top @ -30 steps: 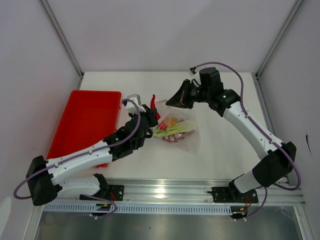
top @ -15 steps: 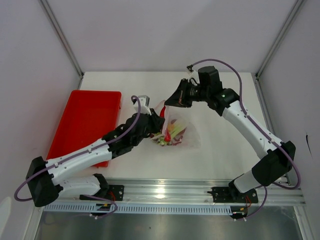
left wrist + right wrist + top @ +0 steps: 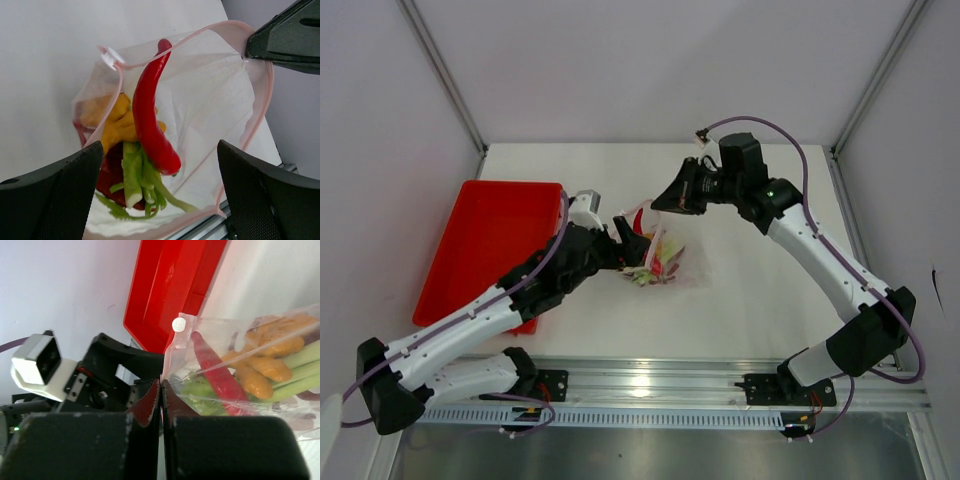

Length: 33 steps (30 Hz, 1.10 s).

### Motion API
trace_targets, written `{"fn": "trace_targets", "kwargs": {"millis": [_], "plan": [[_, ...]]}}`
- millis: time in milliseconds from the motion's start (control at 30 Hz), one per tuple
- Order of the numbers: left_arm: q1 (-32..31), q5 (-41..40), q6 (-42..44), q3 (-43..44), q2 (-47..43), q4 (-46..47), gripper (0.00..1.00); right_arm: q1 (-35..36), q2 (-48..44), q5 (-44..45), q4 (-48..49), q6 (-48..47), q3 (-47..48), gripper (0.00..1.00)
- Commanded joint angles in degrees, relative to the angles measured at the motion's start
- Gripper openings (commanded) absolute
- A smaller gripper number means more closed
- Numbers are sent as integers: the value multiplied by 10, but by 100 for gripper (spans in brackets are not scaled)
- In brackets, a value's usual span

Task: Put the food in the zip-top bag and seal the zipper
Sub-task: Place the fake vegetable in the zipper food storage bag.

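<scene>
The zip-top bag (image 3: 672, 258) lies mid-table with its mouth held up. My right gripper (image 3: 665, 203) is shut on the bag's pink mouth edge (image 3: 165, 371). The zipper (image 3: 260, 85) rims the wide-open mouth, its white slider (image 3: 112, 56) at the far corner. My left gripper (image 3: 159, 150) is open at the mouth, fingers (image 3: 55, 195) wide on either side. A red chili (image 3: 150, 120) stands loose in the bag, its tip below the rim. Under it lie yellow-orange pieces (image 3: 117, 125), light green stalks (image 3: 132, 172) and a red piece (image 3: 112, 182).
The red tray (image 3: 485, 245) sits at the table's left, just behind my left arm. The right arm's black gripper body (image 3: 290, 30) hangs over the bag's far edge. The metal rail (image 3: 720, 385) runs along the near edge.
My left gripper has opened and let go of the red chili, which now rests in the bag. The left arm has drawn back slightly to the left. The right gripper keeps its hold.
</scene>
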Motion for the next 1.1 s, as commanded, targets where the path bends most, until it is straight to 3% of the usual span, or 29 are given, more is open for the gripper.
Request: {"fn": "trace_targets", "kwargs": {"millis": [0, 300, 567, 633, 767, 800, 900, 1067], "plan": [[6, -25, 41, 30, -40, -41, 96, 0, -34, 5, 15, -19, 15, 0], [11, -74, 65, 13, -124, -129, 93, 4, -53, 14, -16, -53, 8, 0], [33, 5, 47, -31, -80, -104, 79, 21, -75, 28, -11, -56, -13, 0], [34, 39, 44, -36, -64, -83, 70, 24, -79, 34, -11, -57, -16, 0], [34, 105, 33, -55, -63, -42, 41, 27, -84, 41, -11, -58, -22, 0], [34, 113, 29, -58, -66, -37, 24, 27, -85, 42, -11, -58, -24, 0], [34, 138, 32, -51, -70, -40, 0, 33, -86, 67, -22, -74, -29, 0], [38, 188, 40, 21, -74, -48, 0, 54, -91, 130, -76, -140, -32, 0]]}}
